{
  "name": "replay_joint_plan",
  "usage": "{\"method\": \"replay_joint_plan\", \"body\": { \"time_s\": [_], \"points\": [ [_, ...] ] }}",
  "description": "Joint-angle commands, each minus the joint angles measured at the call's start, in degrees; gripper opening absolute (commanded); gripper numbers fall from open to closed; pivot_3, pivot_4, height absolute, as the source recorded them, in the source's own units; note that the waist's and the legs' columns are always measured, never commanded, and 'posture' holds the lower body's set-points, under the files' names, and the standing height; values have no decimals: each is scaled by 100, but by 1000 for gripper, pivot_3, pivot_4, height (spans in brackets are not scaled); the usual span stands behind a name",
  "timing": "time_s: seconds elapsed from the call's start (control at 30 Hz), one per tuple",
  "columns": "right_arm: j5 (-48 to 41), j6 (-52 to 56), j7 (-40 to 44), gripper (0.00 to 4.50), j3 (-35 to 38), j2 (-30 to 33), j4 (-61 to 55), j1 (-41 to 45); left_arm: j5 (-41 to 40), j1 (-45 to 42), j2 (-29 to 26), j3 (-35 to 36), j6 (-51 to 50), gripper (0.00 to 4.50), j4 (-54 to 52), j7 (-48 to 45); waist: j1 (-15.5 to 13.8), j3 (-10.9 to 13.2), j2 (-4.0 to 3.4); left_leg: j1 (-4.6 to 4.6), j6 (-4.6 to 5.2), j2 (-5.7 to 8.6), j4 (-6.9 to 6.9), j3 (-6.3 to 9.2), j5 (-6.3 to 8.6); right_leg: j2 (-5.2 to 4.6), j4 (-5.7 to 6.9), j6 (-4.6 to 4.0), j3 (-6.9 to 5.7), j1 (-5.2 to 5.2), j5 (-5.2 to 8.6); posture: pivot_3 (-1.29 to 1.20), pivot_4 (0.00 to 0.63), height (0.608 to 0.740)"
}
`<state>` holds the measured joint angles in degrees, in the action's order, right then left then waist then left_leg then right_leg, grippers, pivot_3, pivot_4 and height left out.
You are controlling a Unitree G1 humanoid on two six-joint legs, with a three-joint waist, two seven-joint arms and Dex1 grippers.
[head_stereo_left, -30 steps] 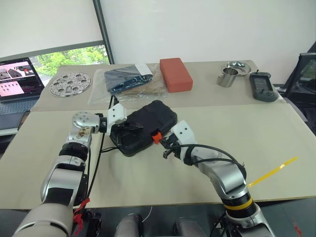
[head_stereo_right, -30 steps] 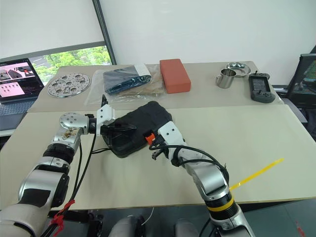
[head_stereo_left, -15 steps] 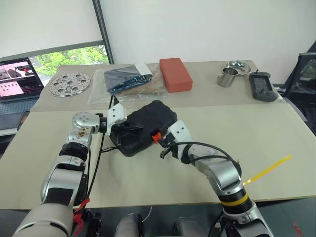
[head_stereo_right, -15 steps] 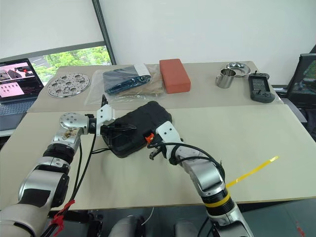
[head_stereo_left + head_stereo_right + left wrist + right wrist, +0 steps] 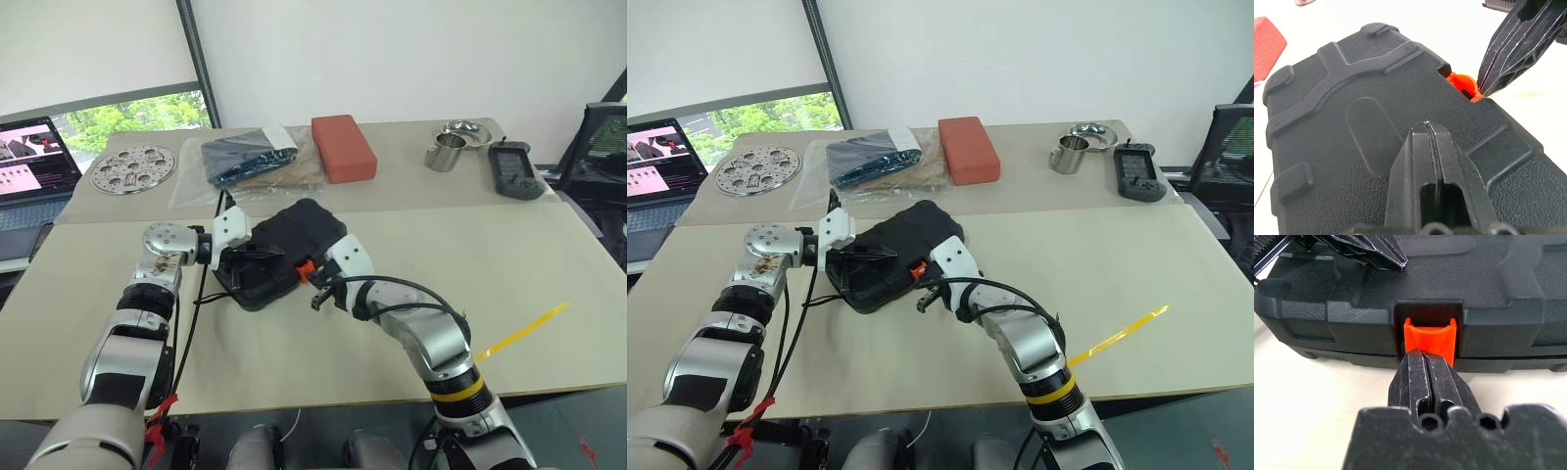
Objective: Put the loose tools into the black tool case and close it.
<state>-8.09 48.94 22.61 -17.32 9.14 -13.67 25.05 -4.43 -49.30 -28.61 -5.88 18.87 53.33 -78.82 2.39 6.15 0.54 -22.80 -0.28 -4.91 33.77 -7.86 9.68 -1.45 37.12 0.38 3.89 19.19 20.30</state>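
Black tool case (image 5: pixel 281 251) closed, R fingers (image 5: pixel 1426 367) at orange latch (image 5: pixel 1429 339)

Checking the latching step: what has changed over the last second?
The right gripper, shut, has edged in toward the black plastic tool case and now has its tips at the small orange latch. The left gripper, also shut, stayed resting on the closed lid. The case has not moved on the beige table.
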Motion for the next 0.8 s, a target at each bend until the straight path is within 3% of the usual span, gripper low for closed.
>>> {"method": "replay_joint_plan", "body": {
  "time_s": [0.03,0.8],
  "points": [
    [48,-245,-64,15,48,-76,32,199,195,236,53,-179,-66,0,135,-41,9,0,0,1,0,0,0,0,0,0,0,0,0,0,0,0,150,740],
    [181,-684,-97,15,13,-270,706,348,180,270,69,-191,-105,0,102,-79,26,-3,1,2,0,-3,-3,-2,0,1,0,0,2,2,0,0,150,740]
  ]
}}
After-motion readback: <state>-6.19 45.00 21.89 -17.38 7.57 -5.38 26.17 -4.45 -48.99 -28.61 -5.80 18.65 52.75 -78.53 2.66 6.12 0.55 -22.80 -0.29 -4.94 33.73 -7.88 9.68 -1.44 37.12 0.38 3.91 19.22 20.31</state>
